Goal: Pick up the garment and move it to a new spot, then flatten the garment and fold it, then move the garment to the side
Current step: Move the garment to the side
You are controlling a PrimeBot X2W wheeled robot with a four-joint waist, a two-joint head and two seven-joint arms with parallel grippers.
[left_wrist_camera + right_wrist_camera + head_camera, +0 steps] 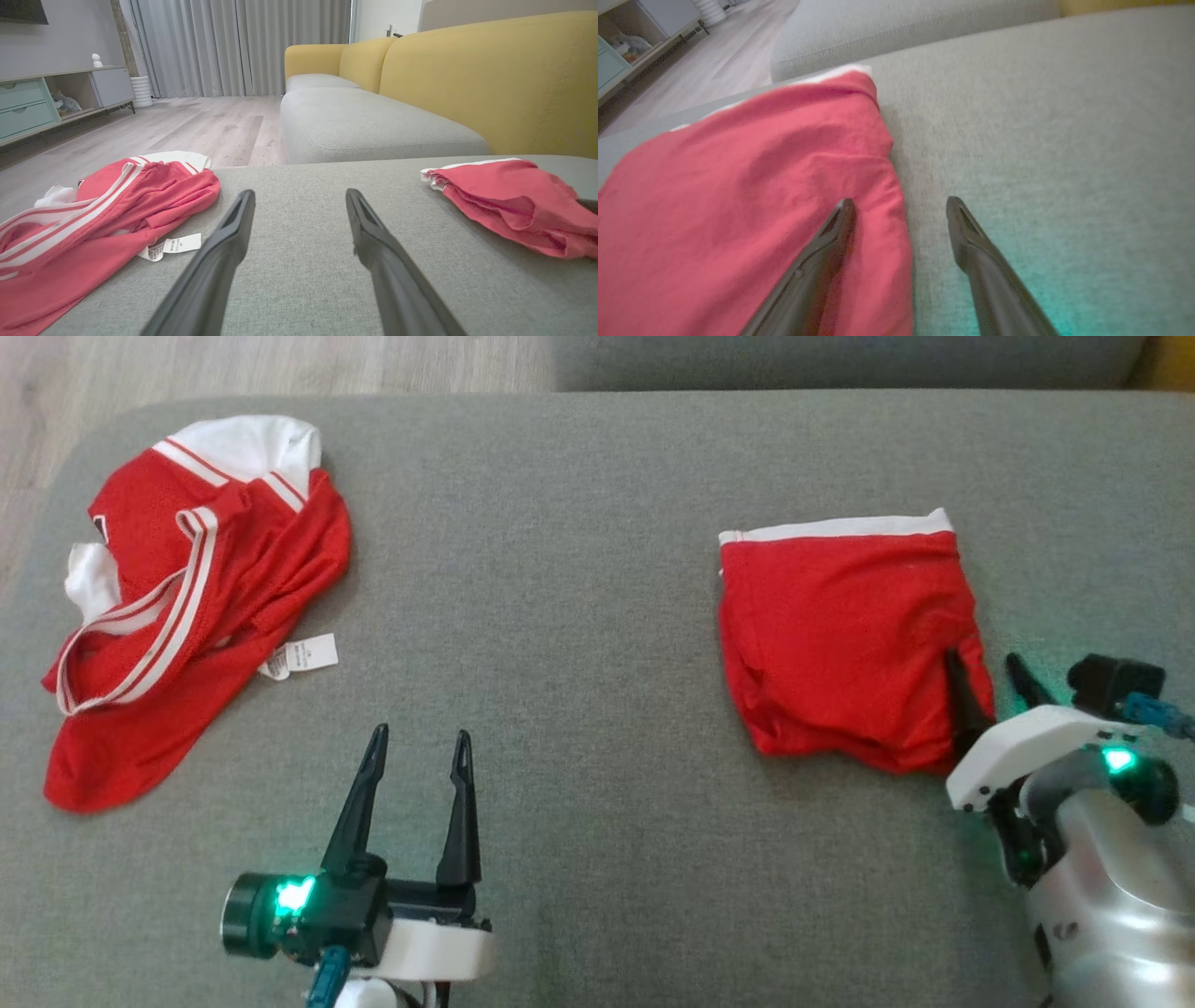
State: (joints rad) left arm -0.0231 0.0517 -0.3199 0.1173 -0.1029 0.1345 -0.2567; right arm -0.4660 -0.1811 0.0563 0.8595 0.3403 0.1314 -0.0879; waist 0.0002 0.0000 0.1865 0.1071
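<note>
A folded red garment with a white band [845,639] lies flat on the right of the grey cushion [579,523]; the same folded garment [738,210] [509,205] appears in both wrist views. My right gripper [985,677] is open at its near right edge, one finger over the red cloth and the other over bare cushion, as the right gripper [901,205] straddles the hem. A crumpled red jersey with white stripes [187,588] [93,214] lies at the far left. My left gripper [420,747] [299,196] hangs open over bare cushion at front centre.
A white care label [303,655] sticks out of the crumpled jersey. Behind the cushion are a grey seat [364,123] with yellow backrests [490,79], wooden floor [187,126] and a low cabinet [46,100] at the left.
</note>
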